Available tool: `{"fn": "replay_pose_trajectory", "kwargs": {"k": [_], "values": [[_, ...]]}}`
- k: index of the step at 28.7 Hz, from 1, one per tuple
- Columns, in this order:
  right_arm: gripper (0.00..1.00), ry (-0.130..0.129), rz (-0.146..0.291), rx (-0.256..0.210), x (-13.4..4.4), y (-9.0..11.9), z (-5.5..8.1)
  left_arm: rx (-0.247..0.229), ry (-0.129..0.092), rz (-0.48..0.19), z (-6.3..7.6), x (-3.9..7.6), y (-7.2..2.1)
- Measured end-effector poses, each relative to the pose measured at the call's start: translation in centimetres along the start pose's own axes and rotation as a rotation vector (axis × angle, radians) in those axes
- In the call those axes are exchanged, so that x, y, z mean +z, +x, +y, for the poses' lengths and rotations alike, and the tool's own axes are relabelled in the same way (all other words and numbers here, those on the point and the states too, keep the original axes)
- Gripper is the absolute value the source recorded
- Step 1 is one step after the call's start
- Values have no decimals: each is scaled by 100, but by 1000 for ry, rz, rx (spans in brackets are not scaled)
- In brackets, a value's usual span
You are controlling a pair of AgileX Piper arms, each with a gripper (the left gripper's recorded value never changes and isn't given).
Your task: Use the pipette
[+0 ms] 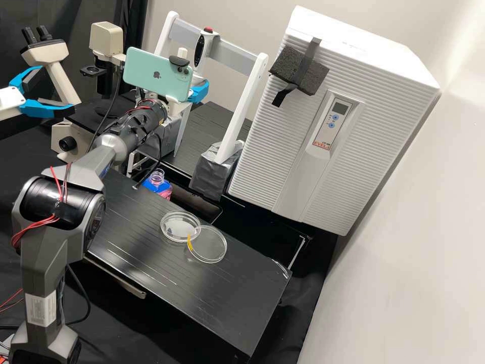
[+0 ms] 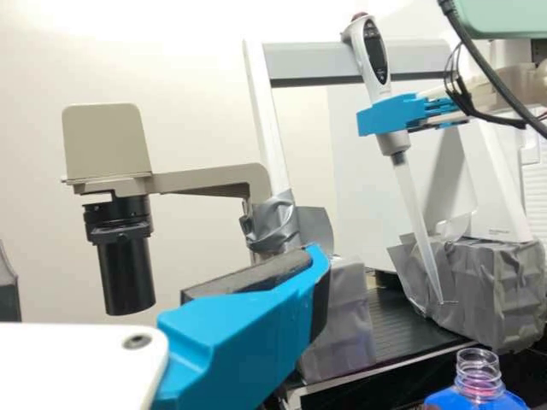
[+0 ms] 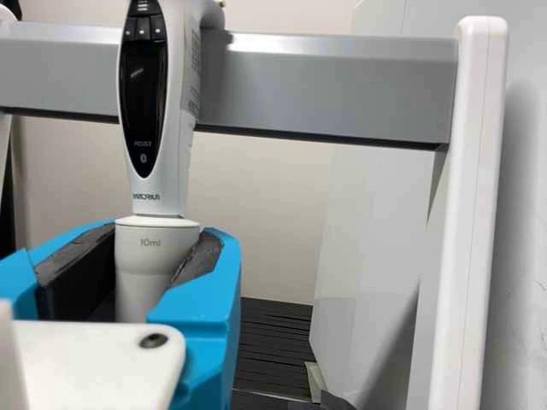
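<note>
The pipette (image 3: 154,111) stands nearly upright in front of the grey crossbar (image 3: 342,85) of a white stand (image 1: 237,116). The right hand (image 3: 141,265) is closed on its lower barrel, one blue finger on either side. The crossbar lies directly behind the pipette, and both feet of the stand are wrapped in grey tape (image 1: 214,169). In the high view, one green phone (image 1: 157,75) clamped on the right arm covers part of that hand.

The left hand (image 1: 50,91) is at the far left, well apart from the pipette, with its fingers spread wide and nothing between them. One microscope (image 1: 63,136) stands just beside it.

The pipette carries a dark display window with small print below it. One white ribbed cabinet (image 1: 353,60) to the right has a panel with a small screen, two blue buttons and red lettering. A black foam block (image 1: 298,68) is strapped to its front.

On the counter (image 1: 237,303) stand one open bottle (image 1: 159,184) of pink liquid with a blue label and two clear round dishes (image 1: 179,225), their edges touching. A short yellow piece (image 1: 191,241) lies where they meet.
</note>
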Motion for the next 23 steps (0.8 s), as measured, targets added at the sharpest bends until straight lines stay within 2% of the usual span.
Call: {"fn": "replay_pose_trajectory", "kwargs": {"k": [3,5,9,11,13,15,18,21,23], "values": [[0,0,0,0,0,0,0,1,1,4,2,-10,-1],[0,12,0,0,0,0,0,1,1,4,2,-10,-1],[0,57,6,-4,-6,0,-4,1,-1,4,2,-10,-1],[0,81,13,-6,-22,-12,13,-1,-21,0,1,-7,-1],[0,116,16,-9,-33,-49,44,-1,-40,0,1,-7,-1],[0,145,22,-10,-52,-81,91,-1,-47,0,1,-7,-1],[0,151,45,2,-84,-136,168,-10,-70,-6,-33,-10,28],[0,156,63,9,-113,-182,220,-31,-77,-18,-98,10,88],[0,141,86,19,-154,-218,278,-48,-83,-28,-150,32,123]]}}
